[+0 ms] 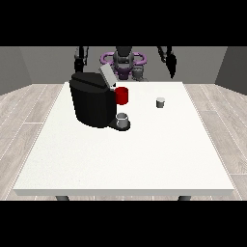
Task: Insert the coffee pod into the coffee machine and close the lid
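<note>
Coffee pod (160,102) sat on the table (125,159), right of centre toward the far edge, well apart from the coffee machine (92,99). It read as a small grey cylinder with a lighter top; no marking could be made out.

Hard to see, working left to right: robot hand at the view's left (80,61) hung above the far left of the table, dark against the wall, and whether its fingers were spread or curled could not be told. The machine's rear and far side were hidden by its own black body. Its grey lid (107,75) stood tilted up and open; the slot beneath it was not visible. A red part (122,95) showed at the machine's right side, its nature unclear. A grey cup (123,120) stood on the machine's base at the front right. Robot torso (124,61) was partly screened behind the lid and table edge. Robot hand at the view's right (171,62) hung raised above the far right of the table, holding nothing that could be seen; finger position could not be told either.

Table was large, white, plain. Floor (29,103) was pale wood planking; walls (48,62) were grey.
</note>
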Action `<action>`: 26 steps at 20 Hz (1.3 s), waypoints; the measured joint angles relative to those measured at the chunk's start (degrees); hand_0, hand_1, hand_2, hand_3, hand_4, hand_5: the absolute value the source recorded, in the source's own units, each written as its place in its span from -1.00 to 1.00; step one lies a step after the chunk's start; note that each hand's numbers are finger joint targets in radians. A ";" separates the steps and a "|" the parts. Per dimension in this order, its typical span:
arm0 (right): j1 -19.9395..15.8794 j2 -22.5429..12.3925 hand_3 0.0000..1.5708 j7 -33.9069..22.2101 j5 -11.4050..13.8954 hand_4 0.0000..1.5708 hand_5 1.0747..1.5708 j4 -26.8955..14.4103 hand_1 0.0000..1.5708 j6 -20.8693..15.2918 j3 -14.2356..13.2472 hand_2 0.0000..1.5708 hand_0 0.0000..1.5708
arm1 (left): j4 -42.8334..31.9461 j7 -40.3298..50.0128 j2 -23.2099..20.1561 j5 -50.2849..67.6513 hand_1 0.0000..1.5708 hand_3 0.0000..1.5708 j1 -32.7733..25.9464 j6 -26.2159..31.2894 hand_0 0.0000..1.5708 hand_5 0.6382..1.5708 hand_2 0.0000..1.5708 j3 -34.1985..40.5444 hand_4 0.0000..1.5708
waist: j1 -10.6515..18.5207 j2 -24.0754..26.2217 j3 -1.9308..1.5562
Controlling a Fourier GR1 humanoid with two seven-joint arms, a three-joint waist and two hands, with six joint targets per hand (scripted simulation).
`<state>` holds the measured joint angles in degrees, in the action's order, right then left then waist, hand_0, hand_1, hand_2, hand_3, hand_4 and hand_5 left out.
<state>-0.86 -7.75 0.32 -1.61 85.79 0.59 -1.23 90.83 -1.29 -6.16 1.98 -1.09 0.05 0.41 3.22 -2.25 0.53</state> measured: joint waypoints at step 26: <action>-6.51 5.23 -1.00 -0.09 10.42 -1.00 1.00 0.71 -1.00 -10.32 3.59 -1.00 -1.00 | -16.20 -4.53 -20.81 -16.89 -1.00 -1.00 15.28 13.36 -1.00 1.00 -1.00 1.60 -1.00 | -10.29 -4.99 -0.53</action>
<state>-7.37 -2.52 0.22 8.81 86.50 -9.73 2.36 74.63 -5.82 -26.96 -14.91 14.20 13.41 2.01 -7.08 -7.25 0.01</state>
